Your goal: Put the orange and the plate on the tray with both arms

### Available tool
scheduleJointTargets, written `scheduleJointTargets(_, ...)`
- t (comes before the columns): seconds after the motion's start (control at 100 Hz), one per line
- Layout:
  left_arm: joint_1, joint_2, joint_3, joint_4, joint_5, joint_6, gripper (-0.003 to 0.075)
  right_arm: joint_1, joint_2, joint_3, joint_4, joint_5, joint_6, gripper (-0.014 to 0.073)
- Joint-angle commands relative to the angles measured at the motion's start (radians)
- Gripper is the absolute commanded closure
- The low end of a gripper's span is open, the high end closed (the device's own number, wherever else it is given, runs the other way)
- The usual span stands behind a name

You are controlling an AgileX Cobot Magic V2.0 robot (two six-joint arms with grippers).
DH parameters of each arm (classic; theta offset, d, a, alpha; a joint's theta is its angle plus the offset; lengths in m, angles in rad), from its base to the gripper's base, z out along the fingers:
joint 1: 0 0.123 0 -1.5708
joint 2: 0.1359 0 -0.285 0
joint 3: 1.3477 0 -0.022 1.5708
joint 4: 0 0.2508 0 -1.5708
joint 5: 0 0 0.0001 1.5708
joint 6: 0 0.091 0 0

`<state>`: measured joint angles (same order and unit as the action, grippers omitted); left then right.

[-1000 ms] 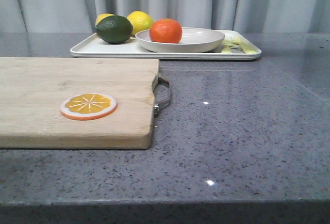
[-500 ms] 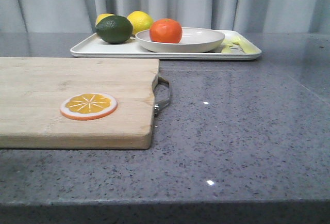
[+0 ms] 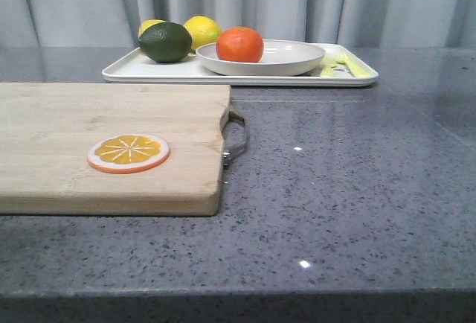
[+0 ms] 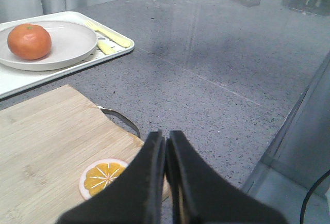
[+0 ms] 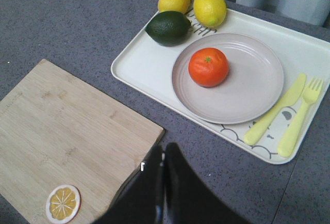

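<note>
Already done, by the look of it: orange point(image 5: 208, 67) sitting in the plate point(image 5: 242, 87), plate resting on the tray point(image 5: 149, 66), toward the middle, beside the printed yellow cutlery. Presumably nested that way so fruit cannot roll off the low rim. Sharing the tray's far end: two lemons point(image 5: 192, 3) and a dark green avocado point(image 5: 168, 28), just beside the plate, perhaps touching it, hard to say from the front view. Nearer on the desk point(image 3: 357, 189), a wooden cutting board point(image 3: 104, 137) carrying a flat orange slice point(image 3: 128, 152), well apart from the tray. Left pincer point(image 4: 166, 152) clenched, empty, poised above the board's handle end. Right pincer point(image 5: 162, 167) likewise pressed closed on nothing, high over the board's corner, clear of the tray. Nothing left to carry, in all likelihood.
</note>
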<state>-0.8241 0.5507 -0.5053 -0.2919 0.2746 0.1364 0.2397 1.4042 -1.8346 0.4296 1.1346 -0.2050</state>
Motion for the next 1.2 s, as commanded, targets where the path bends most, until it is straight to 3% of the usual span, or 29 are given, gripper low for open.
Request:
scheduleJointTargets(0.0, -0.003, 0.001, -0.025, -0.006, -0.068, 0.003, 0.074, -0.001, -0.155, 0.15, 0.017, -0.16, -0.037, 0.0661)
scheduleJointTargets(0.28, -0.003, 0.001, -0.025, -0.011, -0.06, 0.003, 0.0741, -0.001, -0.526, 0.651, 0.016, -0.468, -0.114, 0.0661)
scheduleJointTargets(0.57, -0.003, 0.001, -0.025, -0.011, -0.027, 0.003, 0.074, -0.001, -0.795, 0.975, -0.04, -0.598, -0.119, 0.0661)
scheduleJointTargets(0.85, -0.003, 0.001, -0.025, -0.013, -0.006, 0.003, 0.074, -0.001, -0.985, 1.166, -0.075, -0.733, -0.119, 0.0661)
scheduleJointTargets(1.19, -0.003, 0.001, -0.025, -0.013, -0.008, 0.003, 0.074, -0.001, -1.026, 1.208, -0.075, -0.759, -0.119, 0.0661)
